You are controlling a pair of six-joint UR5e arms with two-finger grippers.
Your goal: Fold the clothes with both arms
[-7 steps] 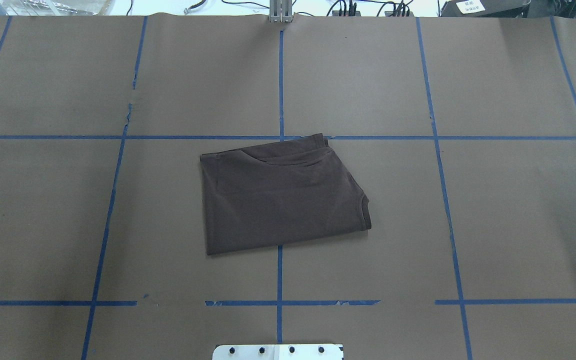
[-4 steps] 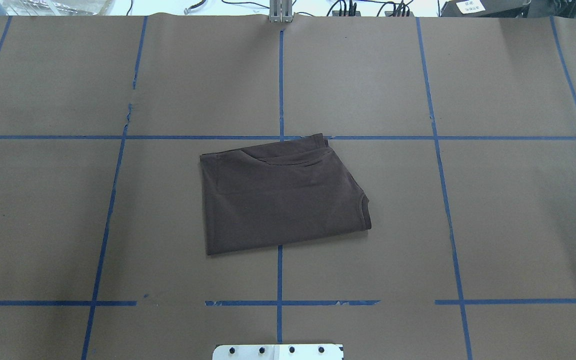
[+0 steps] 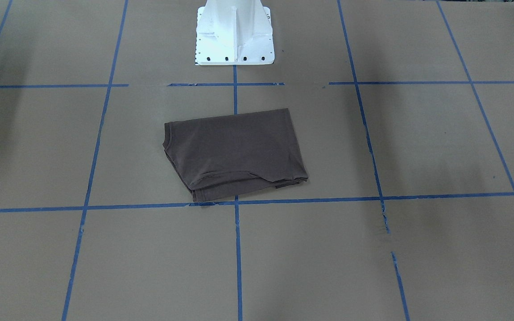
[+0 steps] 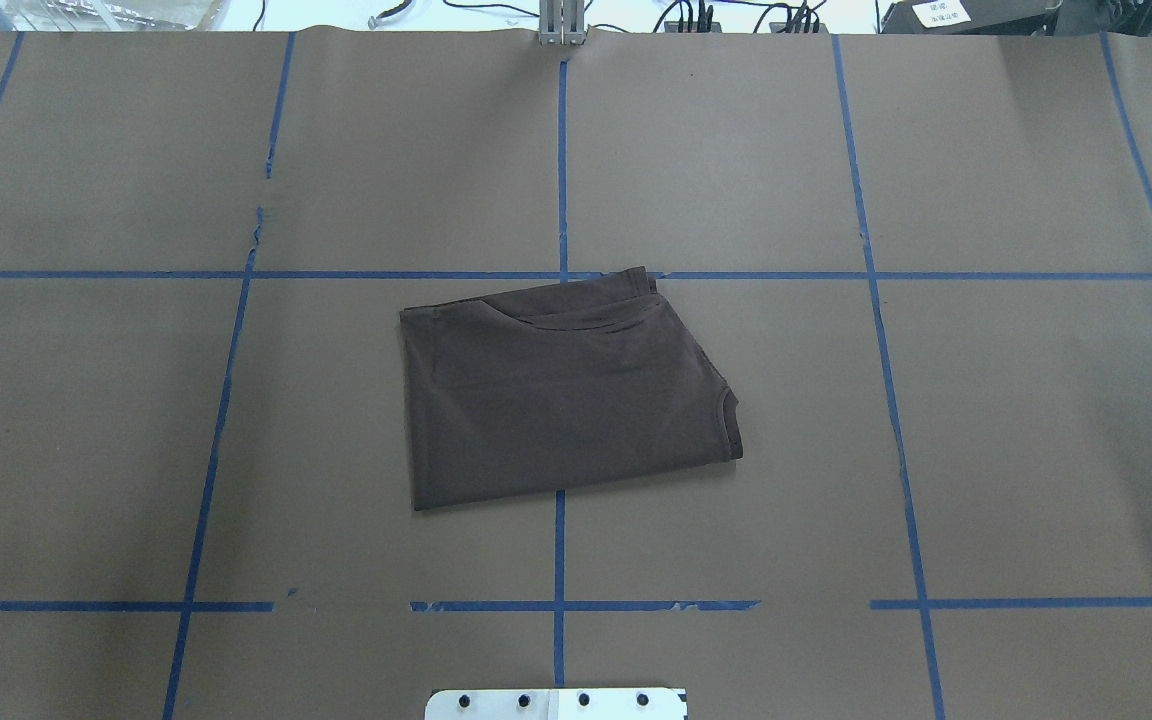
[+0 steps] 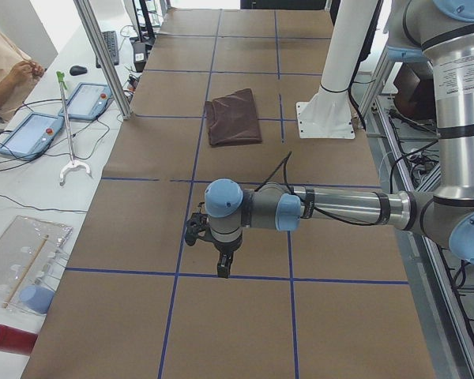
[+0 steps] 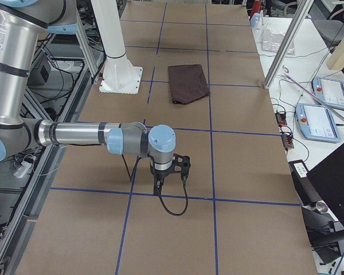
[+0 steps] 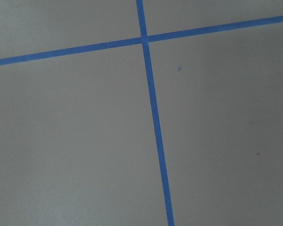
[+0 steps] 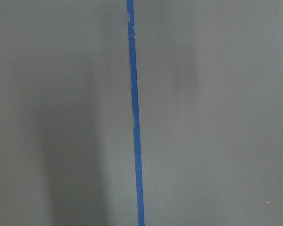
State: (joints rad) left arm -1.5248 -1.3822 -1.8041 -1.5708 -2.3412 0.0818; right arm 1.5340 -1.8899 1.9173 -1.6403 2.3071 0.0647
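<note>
The folded brown T-shirt (image 4: 566,395) lies flat near the middle of the tabletop (image 4: 1036,420), close to the white base (image 3: 234,40). The left fingers (image 5: 223,270) and right fingers (image 6: 158,188) point down over opposite ends of the tabletop, well apart from the T-shirt. Neither holds it, and I cannot tell how far open they are.

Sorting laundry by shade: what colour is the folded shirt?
Dark brown, plain; the shirt shows best in the overhead view.
</note>
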